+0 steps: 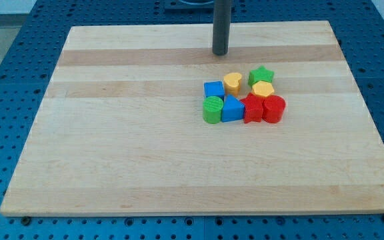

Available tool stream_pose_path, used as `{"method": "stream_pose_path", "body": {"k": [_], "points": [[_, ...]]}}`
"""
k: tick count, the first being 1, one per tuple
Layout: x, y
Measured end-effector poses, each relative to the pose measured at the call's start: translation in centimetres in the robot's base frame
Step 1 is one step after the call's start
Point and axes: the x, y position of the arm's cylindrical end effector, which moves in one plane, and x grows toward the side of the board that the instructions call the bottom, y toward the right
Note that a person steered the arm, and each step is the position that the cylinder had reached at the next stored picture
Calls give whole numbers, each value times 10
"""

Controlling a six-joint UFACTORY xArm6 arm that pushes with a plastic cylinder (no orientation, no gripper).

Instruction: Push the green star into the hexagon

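Observation:
The green star (261,75) lies right of the board's middle, touching the top edge of the yellow hexagon (263,89). My tip (219,53) is above and to the left of the cluster, about 70 px left of the green star and apart from all blocks. The rod rises straight up from it out of the view's top.
A yellow heart (233,82), blue cube (213,89), green cylinder (213,109), blue triangle-like block (232,109), red star (253,108) and red cylinder (274,109) are packed around the hexagon. The wooden board (112,133) lies on a blue perforated table.

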Motion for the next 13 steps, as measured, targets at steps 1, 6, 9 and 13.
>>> {"method": "stream_pose_path", "body": {"k": [1, 6, 9, 13], "points": [[16, 5], [58, 32], [62, 124], [62, 77]]}}
